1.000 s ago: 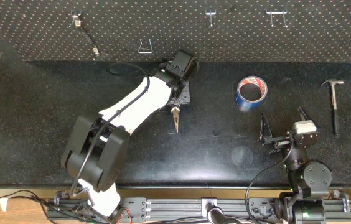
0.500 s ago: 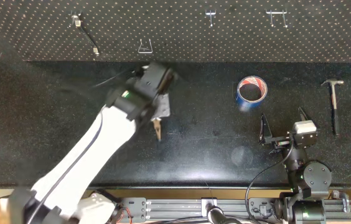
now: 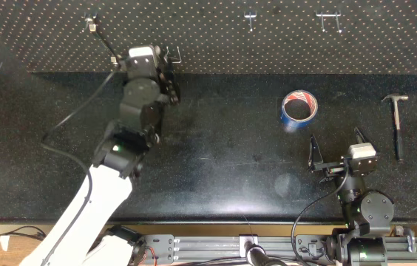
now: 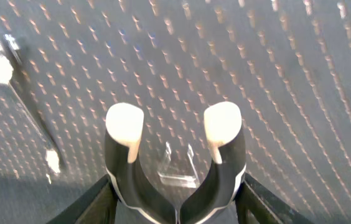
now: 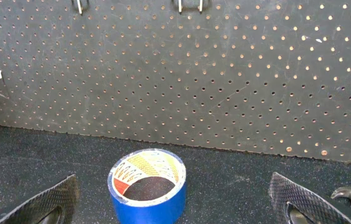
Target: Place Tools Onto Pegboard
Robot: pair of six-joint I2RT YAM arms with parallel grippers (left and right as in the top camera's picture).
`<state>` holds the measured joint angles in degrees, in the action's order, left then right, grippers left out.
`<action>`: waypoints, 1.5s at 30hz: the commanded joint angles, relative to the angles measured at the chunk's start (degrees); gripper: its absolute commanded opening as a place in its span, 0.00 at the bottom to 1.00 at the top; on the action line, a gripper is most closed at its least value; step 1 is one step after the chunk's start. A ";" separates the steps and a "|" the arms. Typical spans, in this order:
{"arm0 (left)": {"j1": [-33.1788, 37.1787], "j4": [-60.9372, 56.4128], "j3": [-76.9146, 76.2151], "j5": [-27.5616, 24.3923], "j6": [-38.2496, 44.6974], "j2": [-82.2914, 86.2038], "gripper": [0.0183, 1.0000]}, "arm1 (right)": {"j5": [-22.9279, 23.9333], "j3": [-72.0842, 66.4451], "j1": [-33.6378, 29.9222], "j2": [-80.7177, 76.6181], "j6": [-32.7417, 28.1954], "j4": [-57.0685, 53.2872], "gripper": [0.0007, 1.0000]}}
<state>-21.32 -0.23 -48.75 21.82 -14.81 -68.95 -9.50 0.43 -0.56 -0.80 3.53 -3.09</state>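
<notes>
1. Your left claw (image 4: 175, 208) grips the pliers (image 4: 225, 168), their handles pointing toward the pegboard (image 4: 287, 68) at the bench's far edge.
2. Your right claw (image 3: 334, 146) rests open near the bench's front edge.

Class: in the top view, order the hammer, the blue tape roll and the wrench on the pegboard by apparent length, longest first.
1. hammer
2. wrench, only a little longer than the next
3. tape roll

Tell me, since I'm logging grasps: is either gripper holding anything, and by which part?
The left gripper holds the pliers low on the handles, near where they join. The right gripper is open and holds nothing.
</notes>
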 commanded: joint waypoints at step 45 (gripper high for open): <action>4.33 -26.36 -0.31 -6.03 7.58 -19.34 0.01 | 0.28 -0.20 0.37 0.46 -1.01 -0.33 0.99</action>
<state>-16.97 -27.00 -48.34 16.43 -7.31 -88.18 -9.50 0.43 -0.56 -0.80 3.53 -3.09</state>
